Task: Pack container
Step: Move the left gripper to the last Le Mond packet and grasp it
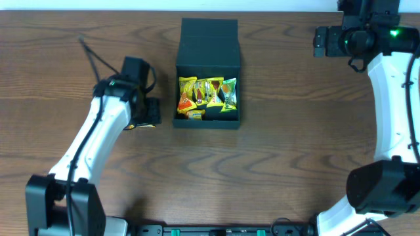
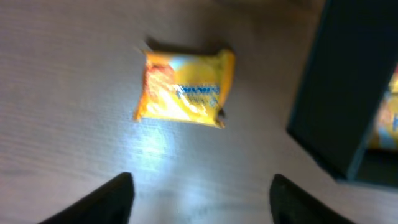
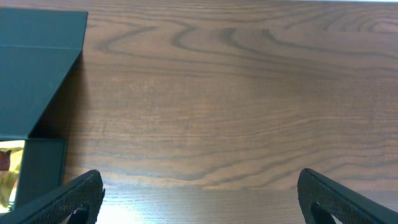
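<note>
Two pincers gape empty: the left gripper [image 2: 202,190] over a glossy yellow packet [image 2: 183,87] on the grainy wooden table [image 3: 249,93], the right gripper [image 3: 199,190] near the rigid, boxy teal-green container [image 1: 207,122].

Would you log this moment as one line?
left gripper open near yellow packet | right gripper open | box open, snacks inside

Blue lettering on yellow packet [image 2: 183,87] too blurred, no text legible anywhere
</note>
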You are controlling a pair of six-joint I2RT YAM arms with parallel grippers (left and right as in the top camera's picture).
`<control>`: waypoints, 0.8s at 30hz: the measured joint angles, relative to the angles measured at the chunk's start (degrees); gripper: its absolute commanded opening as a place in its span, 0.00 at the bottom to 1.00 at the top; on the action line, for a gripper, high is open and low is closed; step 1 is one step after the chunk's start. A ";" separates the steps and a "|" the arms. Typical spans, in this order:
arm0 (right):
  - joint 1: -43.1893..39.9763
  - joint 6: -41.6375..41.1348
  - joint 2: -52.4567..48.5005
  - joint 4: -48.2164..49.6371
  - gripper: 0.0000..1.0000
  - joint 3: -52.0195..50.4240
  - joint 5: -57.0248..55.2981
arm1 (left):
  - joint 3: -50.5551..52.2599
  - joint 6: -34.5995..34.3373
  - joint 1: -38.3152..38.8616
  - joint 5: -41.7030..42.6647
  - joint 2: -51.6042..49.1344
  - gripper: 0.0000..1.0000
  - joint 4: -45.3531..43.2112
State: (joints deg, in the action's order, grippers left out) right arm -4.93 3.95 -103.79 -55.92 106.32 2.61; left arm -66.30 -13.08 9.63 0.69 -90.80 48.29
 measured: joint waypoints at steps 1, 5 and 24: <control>0.00 -0.13 0.00 -0.02 0.99 0.00 0.11 | 0.98 -0.09 -0.33 -0.26 0.35 0.82 -1.53; 0.00 -0.66 0.00 -0.63 0.99 0.00 0.42 | 2.40 -0.50 -0.42 -1.14 -1.22 0.83 -5.53; 0.00 -0.81 0.00 -3.50 0.99 0.00 0.46 | 3.19 -2.05 -0.42 -6.84 -11.58 0.94 -12.13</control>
State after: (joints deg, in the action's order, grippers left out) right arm -4.93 3.14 -103.79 -59.42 106.32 3.07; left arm -63.11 -15.14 9.21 -6.15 -102.39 36.16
